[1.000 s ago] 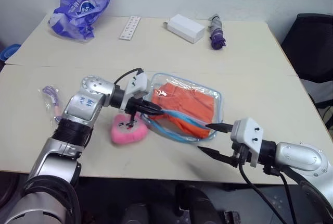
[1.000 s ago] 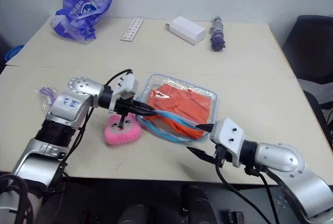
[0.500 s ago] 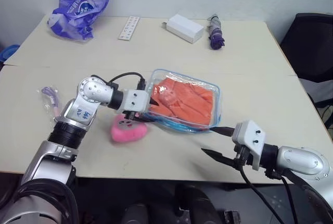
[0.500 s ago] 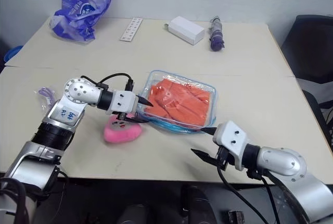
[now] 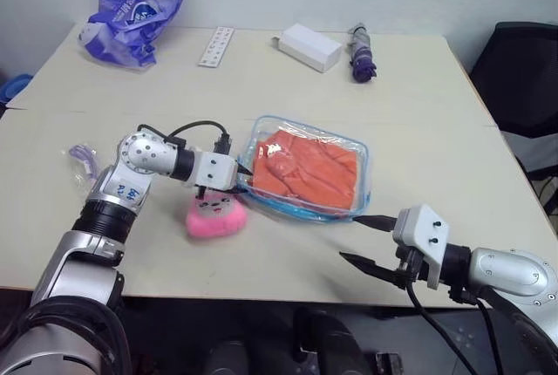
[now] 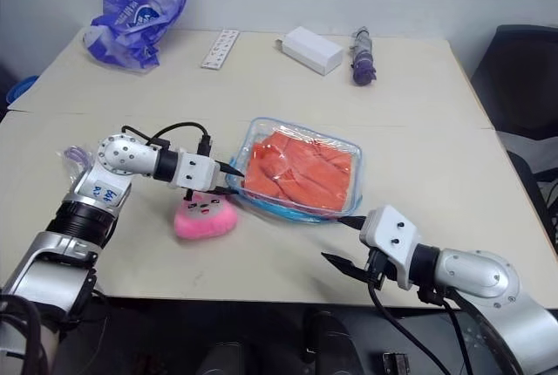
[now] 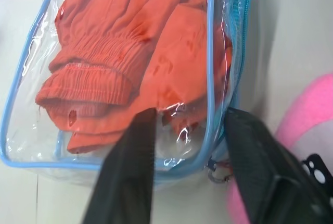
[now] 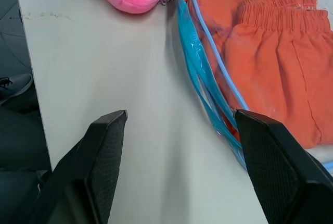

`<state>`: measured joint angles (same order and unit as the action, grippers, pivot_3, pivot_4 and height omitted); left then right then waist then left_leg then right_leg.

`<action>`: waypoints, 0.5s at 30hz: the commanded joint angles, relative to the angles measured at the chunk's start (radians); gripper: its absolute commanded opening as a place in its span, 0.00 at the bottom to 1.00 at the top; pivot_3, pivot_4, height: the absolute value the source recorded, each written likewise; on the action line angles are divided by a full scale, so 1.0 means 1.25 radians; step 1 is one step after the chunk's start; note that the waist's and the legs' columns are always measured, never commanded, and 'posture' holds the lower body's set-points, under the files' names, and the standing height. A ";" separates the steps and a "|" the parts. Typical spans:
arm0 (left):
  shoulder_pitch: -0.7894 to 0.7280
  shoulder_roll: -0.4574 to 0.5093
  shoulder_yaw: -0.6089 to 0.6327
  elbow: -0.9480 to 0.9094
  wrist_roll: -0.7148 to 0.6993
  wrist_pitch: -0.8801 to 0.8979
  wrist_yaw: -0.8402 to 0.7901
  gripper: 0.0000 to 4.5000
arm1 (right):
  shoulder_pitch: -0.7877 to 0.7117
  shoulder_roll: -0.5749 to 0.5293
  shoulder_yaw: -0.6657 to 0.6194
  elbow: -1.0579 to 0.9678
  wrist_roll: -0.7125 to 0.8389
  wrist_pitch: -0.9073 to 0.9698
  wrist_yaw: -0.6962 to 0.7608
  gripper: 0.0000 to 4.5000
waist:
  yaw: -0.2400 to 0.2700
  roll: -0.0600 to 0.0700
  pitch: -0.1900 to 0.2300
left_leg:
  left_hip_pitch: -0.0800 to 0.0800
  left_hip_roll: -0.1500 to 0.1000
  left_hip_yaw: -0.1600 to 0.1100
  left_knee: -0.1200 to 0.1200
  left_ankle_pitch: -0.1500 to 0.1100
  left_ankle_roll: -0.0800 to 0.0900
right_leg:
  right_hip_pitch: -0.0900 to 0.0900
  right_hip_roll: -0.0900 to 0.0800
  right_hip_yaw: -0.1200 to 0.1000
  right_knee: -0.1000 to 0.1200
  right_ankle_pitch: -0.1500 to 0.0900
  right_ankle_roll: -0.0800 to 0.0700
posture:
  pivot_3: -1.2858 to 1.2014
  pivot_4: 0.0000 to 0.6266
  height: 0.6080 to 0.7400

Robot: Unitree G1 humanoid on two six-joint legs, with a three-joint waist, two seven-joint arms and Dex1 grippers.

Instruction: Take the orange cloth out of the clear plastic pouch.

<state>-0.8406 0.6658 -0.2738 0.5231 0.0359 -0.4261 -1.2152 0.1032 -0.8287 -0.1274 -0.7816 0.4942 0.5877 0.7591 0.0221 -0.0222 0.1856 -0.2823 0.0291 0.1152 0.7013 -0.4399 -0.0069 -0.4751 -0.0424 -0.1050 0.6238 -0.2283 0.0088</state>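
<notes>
Left gripper (image 7: 184, 130) parted, straddling clear plastic pouch (image 5: 357, 159) zipper corner. Right gripper (image 5: 364, 242) released at pouch's 5 o'clock. Pinch trim only, avoid orange cloth (image 5: 307, 168).

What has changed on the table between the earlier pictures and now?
The left gripper let go of the light-blue zipper trim it was pulling; the clear plastic pouch, lifted at that side before, has dropped flat, with the orange cloth still inside. The jaws now stand apart at the pouch's edge. The right gripper, open, and the pink plush toy stayed as they were.
</notes>
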 commanded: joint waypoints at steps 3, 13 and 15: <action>-0.017 -0.005 0.033 -0.007 -0.065 0.086 -0.051 0.01 | -0.007 -0.010 -0.020 -0.019 -0.001 -0.023 0.012 0.76 | 0.000 0.000 0.000 | 0.000 0.000 0.000 0.000 0.000 0.000 | 0.000 0.000 0.000 0.000 0.000 0.000 | 0.52 0.24 1.00; -0.054 -0.067 0.084 -0.152 -0.247 0.620 -0.094 0.00 | -0.105 0.007 0.076 0.033 -0.052 -0.032 0.010 0.72 | 0.000 0.000 0.000 | 0.000 0.000 -0.001 0.000 0.000 0.000 | 0.000 0.002 0.000 0.000 0.000 0.000 | 0.52 0.24 1.00; -0.058 -0.085 0.085 -0.162 -0.246 0.637 -0.077 0.00 | -0.155 0.035 0.115 0.068 -0.081 -0.036 -0.017 0.62 | -0.001 0.000 0.000 | 0.000 0.000 -0.001 0.000 0.000 0.000 | 0.001 0.001 0.000 0.000 0.000 0.000 | 0.52 0.24 1.00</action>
<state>-0.8958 0.5681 -0.1908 0.3581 -0.2484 0.3482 -1.3299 -0.0568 -0.8030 -0.0095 -0.7162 0.4214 0.5549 0.7681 0.0212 -0.0223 0.1856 -0.2823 0.0285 0.1148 0.7016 -0.4398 -0.0069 -0.4747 -0.0409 -0.1045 0.6241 -0.2283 0.0088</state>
